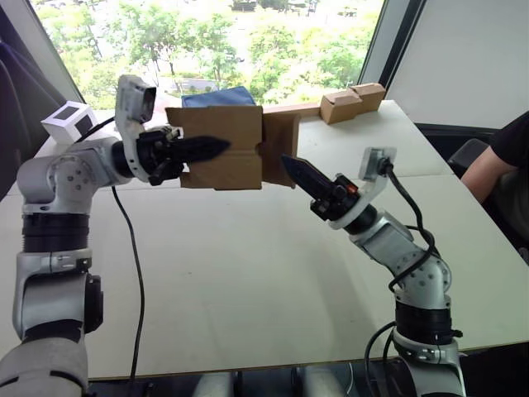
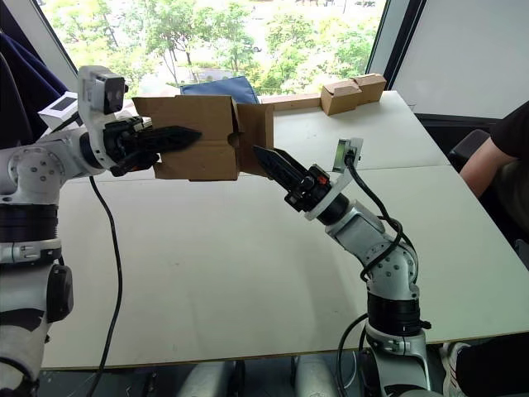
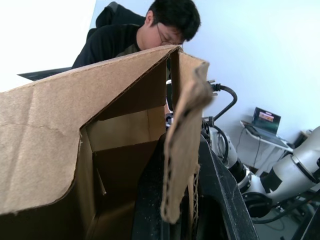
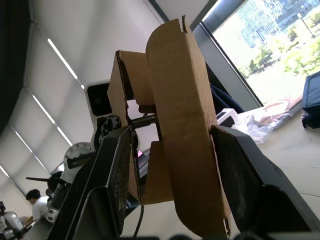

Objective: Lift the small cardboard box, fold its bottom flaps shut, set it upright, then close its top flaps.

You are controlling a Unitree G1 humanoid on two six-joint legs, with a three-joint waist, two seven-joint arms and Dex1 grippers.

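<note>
The small cardboard box (image 1: 223, 141) hangs in the air above the table, lying on its side. My left gripper (image 1: 216, 147) is shut on its near wall; the left wrist view shows the fingers (image 3: 222, 195) clamping that wall (image 3: 182, 150). At the box's right end a flap (image 1: 279, 149) stands out, hinged open. My right gripper (image 1: 291, 168) is at that flap and is open. In the right wrist view the flap (image 4: 185, 125) sits between its two spread fingers (image 4: 117, 170). Which end of the box this is cannot be told.
The table (image 1: 248, 281) lies below. At its far right stand joined tan boxes (image 1: 351, 101) at the end of a long tan strip. A white box with a black window (image 1: 69, 122) is at the far left, with a blue cloth (image 1: 219, 97) behind the held box. A person (image 1: 504, 157) sits at the right.
</note>
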